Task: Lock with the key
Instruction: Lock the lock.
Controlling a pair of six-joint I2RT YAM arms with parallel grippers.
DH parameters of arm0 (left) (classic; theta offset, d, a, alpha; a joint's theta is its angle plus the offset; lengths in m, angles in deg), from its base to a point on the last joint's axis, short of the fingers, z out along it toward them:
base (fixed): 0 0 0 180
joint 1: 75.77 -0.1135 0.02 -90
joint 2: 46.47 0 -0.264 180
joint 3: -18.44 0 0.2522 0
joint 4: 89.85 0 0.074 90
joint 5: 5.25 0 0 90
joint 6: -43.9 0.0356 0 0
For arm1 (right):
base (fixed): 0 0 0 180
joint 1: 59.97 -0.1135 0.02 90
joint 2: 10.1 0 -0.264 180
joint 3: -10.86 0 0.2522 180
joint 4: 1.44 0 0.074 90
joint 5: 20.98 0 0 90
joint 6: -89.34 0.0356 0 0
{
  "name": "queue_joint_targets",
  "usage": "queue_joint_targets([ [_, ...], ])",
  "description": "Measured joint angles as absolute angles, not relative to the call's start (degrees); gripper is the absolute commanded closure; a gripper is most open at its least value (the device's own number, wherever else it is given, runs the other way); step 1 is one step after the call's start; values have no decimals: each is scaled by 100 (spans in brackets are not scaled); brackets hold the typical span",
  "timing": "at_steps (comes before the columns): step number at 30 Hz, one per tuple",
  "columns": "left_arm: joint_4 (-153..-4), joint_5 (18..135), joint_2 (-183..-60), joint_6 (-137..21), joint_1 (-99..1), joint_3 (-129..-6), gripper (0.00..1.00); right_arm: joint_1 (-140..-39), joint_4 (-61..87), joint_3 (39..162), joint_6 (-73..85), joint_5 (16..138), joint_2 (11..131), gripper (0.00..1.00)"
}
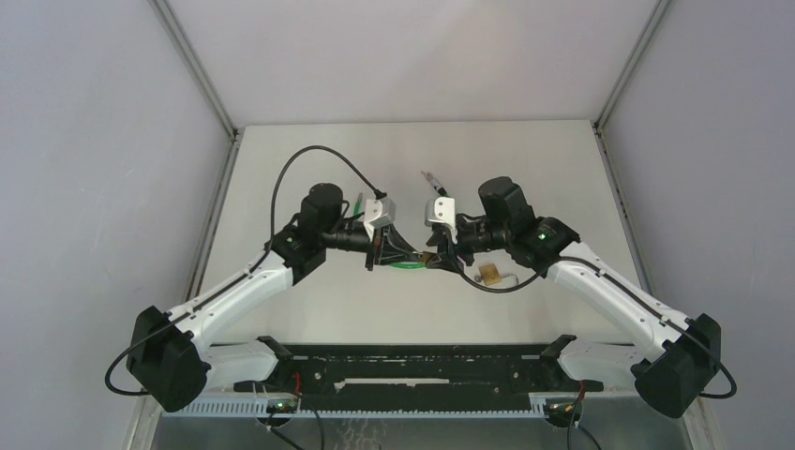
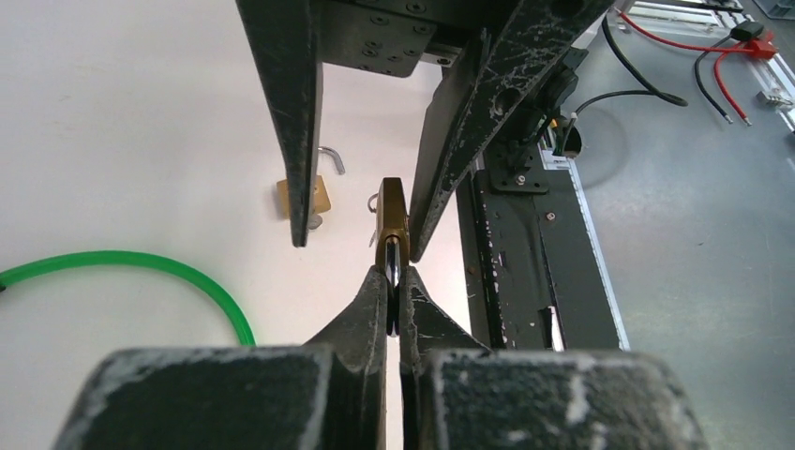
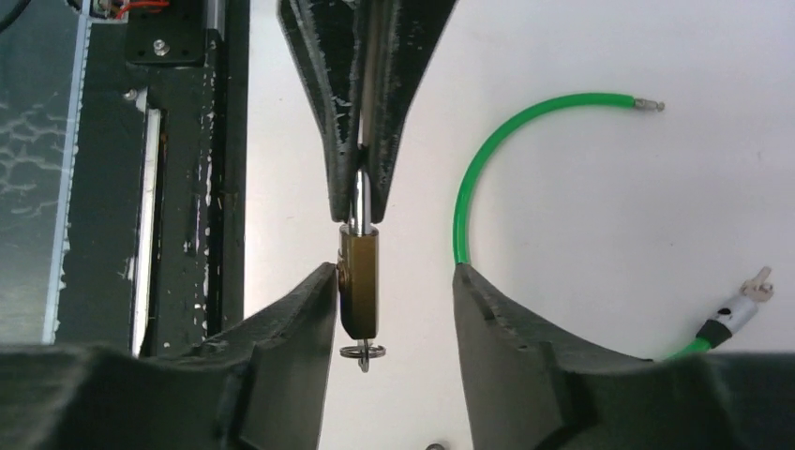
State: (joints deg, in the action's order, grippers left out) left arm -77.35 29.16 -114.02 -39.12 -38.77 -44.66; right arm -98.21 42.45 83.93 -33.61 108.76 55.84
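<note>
A small brass padlock [image 3: 360,281] hangs in the air between both grippers. My left gripper [image 2: 394,281] is shut on its silver shackle [image 3: 361,202]. The lock body [image 2: 391,211] points away from it. A key with a small ring [image 3: 362,352] sticks out of the body's bottom end. My right gripper [image 3: 394,277] is open around the lock body. Its left finger [image 3: 314,300] touches the body and its right finger [image 3: 478,309] stands apart. In the top view the two grippers meet at mid-table [image 1: 429,255].
A second brass padlock [image 1: 487,274] with an open shackle lies on the table; it also shows in the left wrist view [image 2: 302,197]. A green cable [image 3: 487,159] curves under the grippers, with a metal fitting [image 3: 750,295] at one end. The black base rail [image 1: 412,370] runs along the near edge.
</note>
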Motion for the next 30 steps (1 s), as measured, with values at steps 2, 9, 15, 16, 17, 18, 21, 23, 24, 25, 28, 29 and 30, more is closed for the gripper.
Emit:
queue_joint_targets([
  [2,-7661,2933,-11402,-3903,-3877,-4466,100,-9795,4206,8391,-3363,10822,5584,35],
  [9,-7444,3067,-11402,-3848,-3932,-4466,100,-9666,4201,8391,-3402,10828,5584,32],
  [15,-7250,3228,-11393,-3861,-4072,-4541,100,-9343,4254,8391,-3426,10992,5581,40],
  [16,-7243,3226,-11393,-3861,-4085,-4549,100,-9323,4256,8391,-3431,11007,5581,41],
  [17,-7237,3228,-11389,-3859,-4096,-4565,100,-9294,4260,8391,-3435,11034,5581,42],
  [18,-7237,3228,-11384,-3859,-4109,-4569,100,-9273,4260,8391,-3439,11056,5581,44],
  [21,-7234,3224,-11380,-3859,-4113,-4569,100,-9262,4280,8391,-3463,11139,5581,48],
  [23,-7237,3220,-11380,-3859,-4113,-4569,99,-9275,4315,8391,-3498,11174,5584,50],
  [24,-7239,3215,-11380,-3861,-4113,-4569,100,-9284,4324,8391,-3507,11184,5588,51],
  [25,-7239,3211,-11380,-3861,-4113,-4569,100,-9303,4334,8391,-3514,11195,5594,52],
  [28,-7247,3207,-11380,-3864,-4113,-4569,100,-9360,4345,8391,-3538,11206,5638,54],
  [29,-7250,3207,-11380,-3866,-4113,-4569,100,-9386,4348,8391,-3549,11209,5662,54],
  [30,-7252,3207,-11380,-3866,-4113,-4569,100,-9415,4350,8391,-3551,11215,5691,55],
])
